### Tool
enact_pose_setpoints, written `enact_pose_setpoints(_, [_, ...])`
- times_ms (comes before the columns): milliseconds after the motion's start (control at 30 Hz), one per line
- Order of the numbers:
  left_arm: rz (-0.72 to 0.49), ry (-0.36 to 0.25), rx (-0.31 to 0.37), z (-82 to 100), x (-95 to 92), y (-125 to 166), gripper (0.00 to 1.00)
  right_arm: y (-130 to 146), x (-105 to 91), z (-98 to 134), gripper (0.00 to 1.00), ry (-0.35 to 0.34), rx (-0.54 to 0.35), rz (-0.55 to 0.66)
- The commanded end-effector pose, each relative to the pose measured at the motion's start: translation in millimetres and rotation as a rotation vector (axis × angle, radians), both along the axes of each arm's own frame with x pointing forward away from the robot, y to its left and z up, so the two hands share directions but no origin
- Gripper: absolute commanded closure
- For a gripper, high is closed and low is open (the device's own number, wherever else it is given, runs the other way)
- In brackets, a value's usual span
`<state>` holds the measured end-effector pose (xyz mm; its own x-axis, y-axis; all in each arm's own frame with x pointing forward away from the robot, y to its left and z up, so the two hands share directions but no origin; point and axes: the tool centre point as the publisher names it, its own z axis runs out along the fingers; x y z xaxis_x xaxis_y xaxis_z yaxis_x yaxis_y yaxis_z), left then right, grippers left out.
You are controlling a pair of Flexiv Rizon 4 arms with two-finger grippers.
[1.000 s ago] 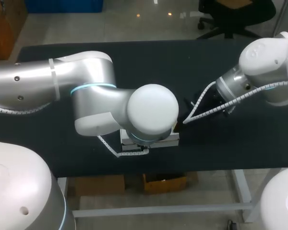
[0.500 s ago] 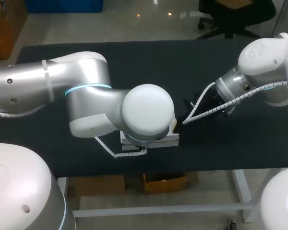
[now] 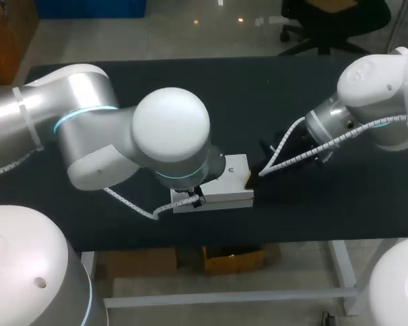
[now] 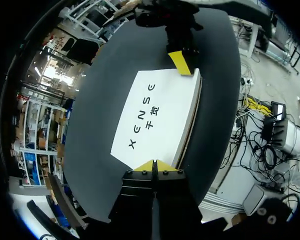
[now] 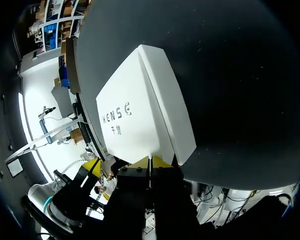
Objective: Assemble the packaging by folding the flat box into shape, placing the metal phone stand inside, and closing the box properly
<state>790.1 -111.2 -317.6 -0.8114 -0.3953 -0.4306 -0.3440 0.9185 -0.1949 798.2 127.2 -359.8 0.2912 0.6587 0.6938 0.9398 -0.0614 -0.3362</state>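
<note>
Starting at the near edge of the black table (image 3: 313, 217), the white box (image 3: 228, 182) lies just inside it, printed face up. At the box's left end sits the left claw (image 4: 153, 165), its yellow tips pressed together and held above the box. From above, the bulky left arm (image 3: 170, 132) hangs over that end and hides part of the claw. At the right end, the right claw (image 5: 150, 162) also has its tips together, nosed against the box's edge. One claw at each end, then, facing each other across the lid. Farther back, the right arm (image 3: 377, 102) comes in from the far right.
</note>
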Motion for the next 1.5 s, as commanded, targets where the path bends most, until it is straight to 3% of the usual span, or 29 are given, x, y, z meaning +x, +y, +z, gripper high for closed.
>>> enact_pose_setpoints(33, [-0.028, 0.001, -0.069, 0.7, 1.8, 13.0, 1.00, -0.5, 1.2, -1.4, 1.00, 0.003, 0.004, 0.003])
enact_pose_setpoints(367, [-0.007, 0.079, -0.109, -22.7, 11.1, 13.1, 1.00, -0.5, 1.2, -2.6, 1.00, 0.006, 0.005, 0.004])
enact_pose_setpoints(1133, [0.006, 0.120, -0.119, -43.1, 6.3, 14.1, 1.00, -1.7, 0.2, -7.6, 1.00, 0.017, 0.004, 0.000])
enact_pose_setpoints(1500, [0.019, 0.140, -0.132, -56.2, 3.9, 14.5, 1.00, -4.7, -1.8, -21.7, 1.00, 0.053, 0.005, -0.015])
